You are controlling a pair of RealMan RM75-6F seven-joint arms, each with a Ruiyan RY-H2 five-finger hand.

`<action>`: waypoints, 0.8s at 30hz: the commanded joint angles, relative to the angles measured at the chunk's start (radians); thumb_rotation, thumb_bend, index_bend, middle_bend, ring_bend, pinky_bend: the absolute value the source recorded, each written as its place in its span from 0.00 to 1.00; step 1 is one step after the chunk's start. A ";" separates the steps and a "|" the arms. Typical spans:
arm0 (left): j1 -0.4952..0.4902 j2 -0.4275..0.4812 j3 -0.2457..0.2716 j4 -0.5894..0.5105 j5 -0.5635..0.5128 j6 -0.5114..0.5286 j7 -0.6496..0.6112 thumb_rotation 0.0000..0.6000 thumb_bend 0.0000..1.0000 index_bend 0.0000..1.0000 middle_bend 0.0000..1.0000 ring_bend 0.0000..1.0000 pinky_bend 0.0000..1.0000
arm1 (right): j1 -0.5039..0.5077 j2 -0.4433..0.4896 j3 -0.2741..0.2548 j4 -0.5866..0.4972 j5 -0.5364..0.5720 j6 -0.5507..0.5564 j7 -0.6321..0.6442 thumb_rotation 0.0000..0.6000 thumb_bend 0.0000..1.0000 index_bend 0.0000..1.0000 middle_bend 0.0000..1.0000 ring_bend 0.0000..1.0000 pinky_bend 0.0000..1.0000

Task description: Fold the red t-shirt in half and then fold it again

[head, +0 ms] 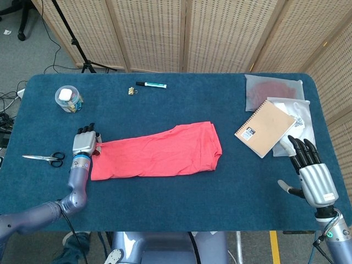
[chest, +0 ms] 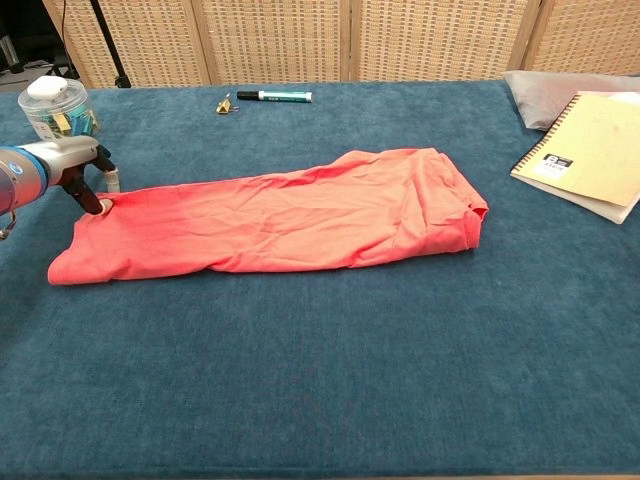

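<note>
The red t-shirt (head: 159,151) lies flat on the blue table as a long folded strip, its thicker folded end to the right (chest: 280,215). My left hand (head: 84,143) hovers at the strip's far left upper corner. In the chest view the left hand (chest: 75,165) points its fingers down and apart, one dark fingertip (chest: 96,206) touching the shirt's corner. Nothing is visibly pinched. My right hand (head: 313,173) is near the table's front right edge, fingers stretched out and empty, well away from the shirt. It is outside the chest view.
Scissors (head: 44,158) lie left of my left hand. A clear jar (head: 69,99) stands at the back left. A marker (head: 151,84) and a binder clip (head: 132,90) lie at the back. A brown notebook (head: 264,129) and plastic bags (head: 273,91) lie at the right.
</note>
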 commanded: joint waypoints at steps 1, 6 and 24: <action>0.005 0.005 -0.007 -0.019 0.015 0.019 -0.005 1.00 0.48 0.73 0.00 0.00 0.00 | 0.000 0.001 0.001 0.000 0.001 -0.002 0.002 1.00 0.00 0.00 0.00 0.00 0.00; 0.012 0.003 -0.008 -0.024 0.028 0.033 -0.005 1.00 0.48 0.74 0.00 0.00 0.00 | -0.002 0.002 0.003 -0.001 -0.001 -0.002 0.003 1.00 0.00 0.00 0.00 0.00 0.00; 0.072 0.173 0.030 -0.149 0.077 0.029 0.019 1.00 0.50 0.78 0.00 0.00 0.00 | -0.004 0.003 0.004 -0.003 -0.008 -0.008 0.008 1.00 0.00 0.00 0.00 0.00 0.00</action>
